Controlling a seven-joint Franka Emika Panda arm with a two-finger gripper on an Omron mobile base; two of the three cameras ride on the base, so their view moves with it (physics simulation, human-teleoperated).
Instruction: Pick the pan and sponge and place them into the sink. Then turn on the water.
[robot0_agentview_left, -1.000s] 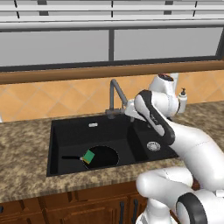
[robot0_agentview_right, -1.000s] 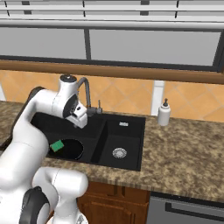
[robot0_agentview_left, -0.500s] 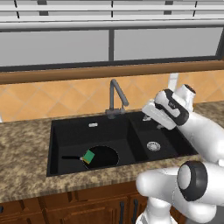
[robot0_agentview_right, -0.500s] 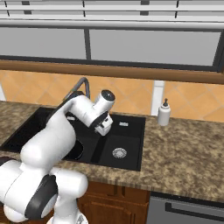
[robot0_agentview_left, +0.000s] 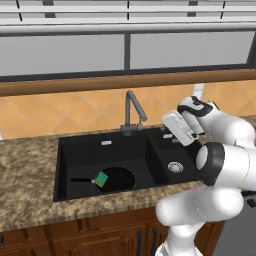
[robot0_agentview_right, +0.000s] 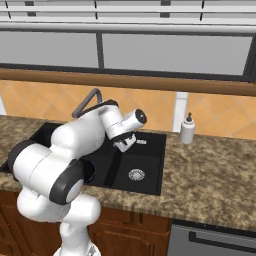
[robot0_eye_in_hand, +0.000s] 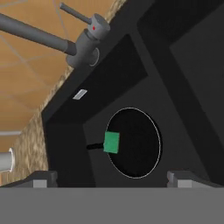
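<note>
While the gripper (robot0_agentview_left: 169, 134) hangs above the divider between the two basins of the sink (robot0_agentview_left: 65, 165), its jaws stand wide apart and hold nothing. Pan (robot0_agentview_left: 116, 179): round, black, flat on the floor of the large basin, below the jaws and off to their left in the left base view; straight ahead between the fingertips (robot0_eye_in_hand: 43, 178) in the hand view. Sponge (robot0_agentview_left: 101, 178): green, resting on the pan's rim where the thin handle joins it. Faucet (robot0_agentview_left: 132, 111): dark grey gooseneck, behind the sink and just to the left of the jaws; no stream runs from it. Soap bottle (robot0_agentview_right: 187, 129): white, on the counter (robot0_agentview_right: 215, 170), well to the right of the jaws.
</note>
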